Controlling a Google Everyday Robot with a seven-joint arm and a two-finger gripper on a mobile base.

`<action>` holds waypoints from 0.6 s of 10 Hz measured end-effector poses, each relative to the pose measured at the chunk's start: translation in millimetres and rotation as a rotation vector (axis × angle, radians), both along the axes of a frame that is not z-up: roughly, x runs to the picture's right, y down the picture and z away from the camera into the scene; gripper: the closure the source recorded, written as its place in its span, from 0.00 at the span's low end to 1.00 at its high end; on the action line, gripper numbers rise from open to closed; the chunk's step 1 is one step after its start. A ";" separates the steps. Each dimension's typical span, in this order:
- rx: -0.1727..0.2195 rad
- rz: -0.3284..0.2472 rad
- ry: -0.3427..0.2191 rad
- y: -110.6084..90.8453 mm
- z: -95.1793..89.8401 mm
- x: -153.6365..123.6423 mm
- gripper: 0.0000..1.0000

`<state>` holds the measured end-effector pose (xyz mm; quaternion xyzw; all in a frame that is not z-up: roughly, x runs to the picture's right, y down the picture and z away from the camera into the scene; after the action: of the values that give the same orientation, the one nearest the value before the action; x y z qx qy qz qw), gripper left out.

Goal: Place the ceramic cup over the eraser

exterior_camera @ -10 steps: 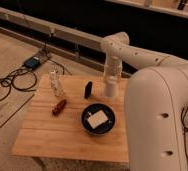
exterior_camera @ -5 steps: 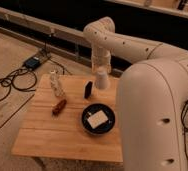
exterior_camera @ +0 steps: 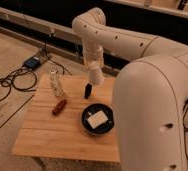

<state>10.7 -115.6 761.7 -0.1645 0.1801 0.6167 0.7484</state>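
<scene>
My gripper (exterior_camera: 93,69) hangs from the white arm over the far middle of the wooden table (exterior_camera: 47,135). It is shut on the ceramic cup (exterior_camera: 95,79), a small plain white cylinder held well above the tabletop. The eraser (exterior_camera: 88,90), a small dark oblong block, stands on the table below and slightly left of the cup. I cannot tell whether the cup's lower edge and the eraser's top touch.
A black bowl (exterior_camera: 85,125) holding a white flat square piece (exterior_camera: 98,119) sits in front of the eraser. A reddish-brown oblong object (exterior_camera: 59,106) and a clear bottle-like object (exterior_camera: 56,84) stand to the left. Cables and a box (exterior_camera: 33,62) lie on the floor at left.
The gripper has carried the cup leftward across the back of the table, from right of the eraser to above it. The other objects have not moved.
</scene>
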 end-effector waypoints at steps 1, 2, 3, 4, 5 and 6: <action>0.003 0.005 -0.018 1.1 1.2 -5.8 1.00; 0.002 0.012 -0.043 5.0 5.4 -12.2 1.00; 0.002 0.018 -0.066 9.4 11.4 -17.1 1.00; -0.003 0.021 -0.083 14.4 17.5 -20.1 1.00; -0.006 0.023 -0.095 19.7 25.7 -20.5 1.00; -0.015 0.030 -0.110 27.0 35.5 -20.3 1.00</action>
<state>-9.6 -88.7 797.3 -0.2063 0.1407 0.6165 0.7467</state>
